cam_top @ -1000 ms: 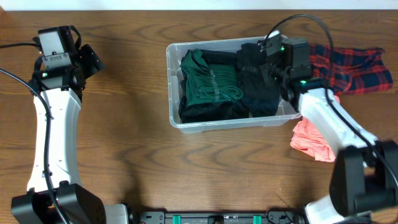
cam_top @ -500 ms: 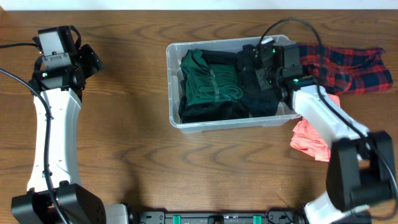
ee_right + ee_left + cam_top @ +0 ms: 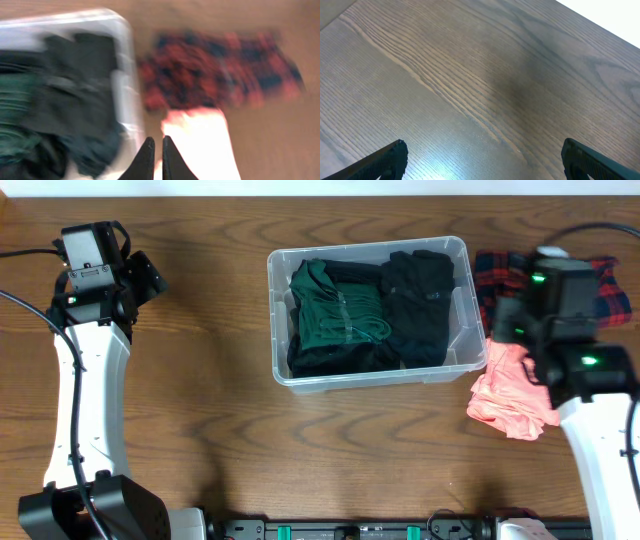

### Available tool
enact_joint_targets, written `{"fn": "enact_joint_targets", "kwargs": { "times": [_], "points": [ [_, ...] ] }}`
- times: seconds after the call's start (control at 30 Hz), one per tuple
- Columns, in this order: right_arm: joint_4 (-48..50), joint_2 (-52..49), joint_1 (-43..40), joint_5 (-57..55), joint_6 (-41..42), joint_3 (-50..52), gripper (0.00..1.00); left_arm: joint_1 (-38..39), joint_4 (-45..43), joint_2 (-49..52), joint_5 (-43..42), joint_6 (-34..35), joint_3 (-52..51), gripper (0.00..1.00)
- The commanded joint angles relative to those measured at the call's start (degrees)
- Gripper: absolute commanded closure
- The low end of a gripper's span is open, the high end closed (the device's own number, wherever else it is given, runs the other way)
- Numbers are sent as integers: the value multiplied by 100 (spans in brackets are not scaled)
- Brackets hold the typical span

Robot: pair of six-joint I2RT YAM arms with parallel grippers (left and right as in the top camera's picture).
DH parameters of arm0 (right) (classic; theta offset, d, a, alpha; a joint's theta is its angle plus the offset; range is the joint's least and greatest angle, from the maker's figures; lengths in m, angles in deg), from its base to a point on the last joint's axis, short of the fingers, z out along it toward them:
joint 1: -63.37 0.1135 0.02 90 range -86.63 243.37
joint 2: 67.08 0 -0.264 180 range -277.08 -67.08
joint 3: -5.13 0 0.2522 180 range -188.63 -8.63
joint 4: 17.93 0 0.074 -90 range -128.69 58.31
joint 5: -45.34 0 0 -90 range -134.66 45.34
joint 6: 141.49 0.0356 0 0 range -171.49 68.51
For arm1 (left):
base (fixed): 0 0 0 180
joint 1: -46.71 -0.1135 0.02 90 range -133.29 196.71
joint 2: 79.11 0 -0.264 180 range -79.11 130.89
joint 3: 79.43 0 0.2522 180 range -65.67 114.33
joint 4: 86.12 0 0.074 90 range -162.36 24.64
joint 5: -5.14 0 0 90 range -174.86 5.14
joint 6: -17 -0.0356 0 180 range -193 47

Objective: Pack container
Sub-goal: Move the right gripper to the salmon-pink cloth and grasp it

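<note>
The clear plastic container (image 3: 280, 370) stands mid-table and holds a folded green garment (image 3: 335, 315) on the left and a black garment (image 3: 420, 305) on the right. It also shows blurred in the right wrist view (image 3: 122, 60). My right gripper (image 3: 157, 142) is shut and empty, above the container's right rim and the pink garment (image 3: 200, 140). In the overhead view the right arm (image 3: 555, 310) hangs over the pink garment (image 3: 510, 395) and the red plaid garment (image 3: 610, 295). My left gripper (image 3: 482, 150) is open over bare table at the far left.
The pink and the red plaid garment (image 3: 220, 70) lie on the wooden table right of the container. The left arm (image 3: 95, 280) stands at the table's left side. A black rail runs along the front edge (image 3: 350, 530).
My right gripper has pulled out of the container, leaving the black garment inside, and moved right and toward the front over the pink garment. The left arm has not moved.
</note>
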Motion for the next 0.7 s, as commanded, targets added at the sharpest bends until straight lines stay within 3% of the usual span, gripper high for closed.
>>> {"fn": "enact_joint_targets", "kwargs": {
  "times": [0.0, 0.03, 0.2, 0.43, 0.67],
  "points": [
    [-407, -63, -817, 125, 704, 28, 90, -22, 15, -31, 66, -7, 15, 2],
    [-527, -111, -1043, 273, 702, 28, 87, -24, 15, -31, 66, -9, 15, 2],
    [-927, -538, -1875, 955, 658, 31, 49, -22, 15, -31, 66, -9, 15, 2],
    [-1049, -1408, -2131, 1043, 352, 35, 2, -22, 15, -31, 66, -7, 15, 2],
    [-1215, -2350, -2164, 1043, 297, 44, 1, -24, 15, -31, 66, -9, 15, 2]
  ]
}}
